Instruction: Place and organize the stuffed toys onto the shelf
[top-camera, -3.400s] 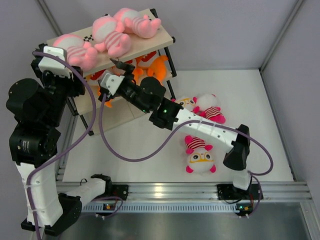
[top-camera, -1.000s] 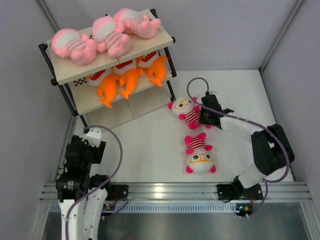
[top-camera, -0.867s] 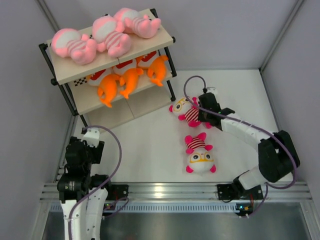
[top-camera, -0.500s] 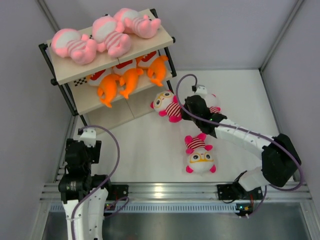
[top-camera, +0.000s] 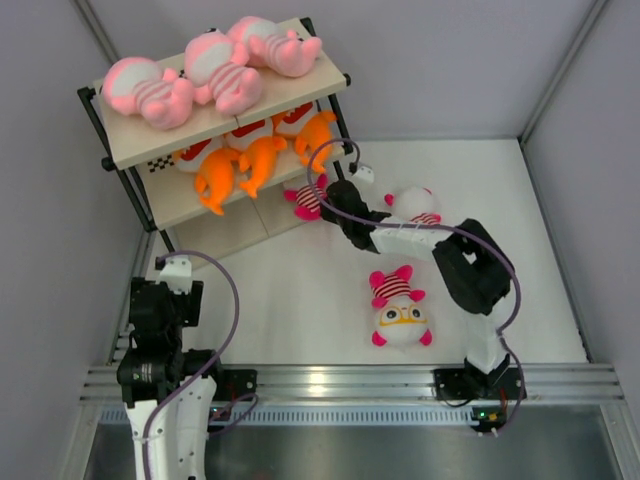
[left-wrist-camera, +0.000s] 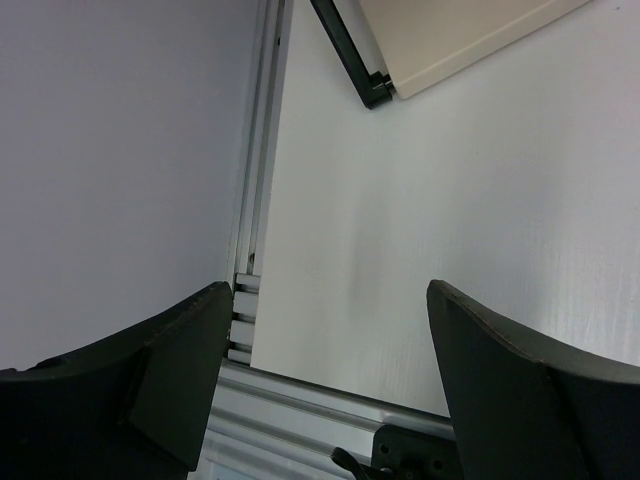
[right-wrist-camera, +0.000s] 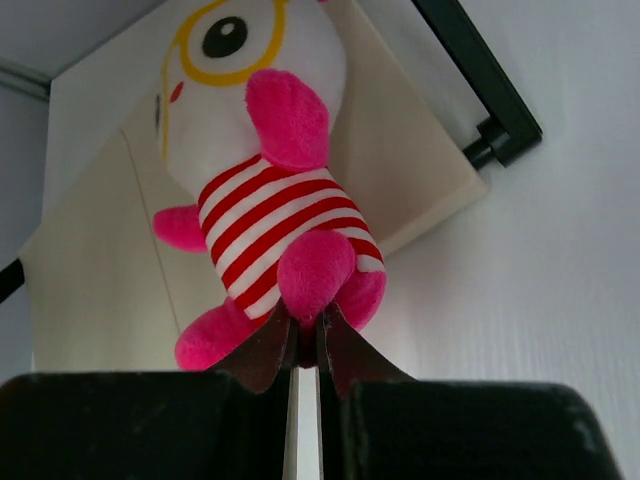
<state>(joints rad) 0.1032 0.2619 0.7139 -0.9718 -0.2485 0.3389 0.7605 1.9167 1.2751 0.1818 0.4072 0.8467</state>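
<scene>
By the shelf (top-camera: 132, 148), striped toy (right-wrist-camera: 268, 222)

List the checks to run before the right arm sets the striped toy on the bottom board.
1. Grip: right gripper shut on the striped toy, pinching only its pink feet: ok, though a thin hold.
2. Bottom board bare where it shows around the toy: ok.
3. Toy apart from the shelf's corner post: ok.
4. Left gripper open, empty, back near its base: ok.
5. Headroom under the middle board: cannot tell.
</scene>
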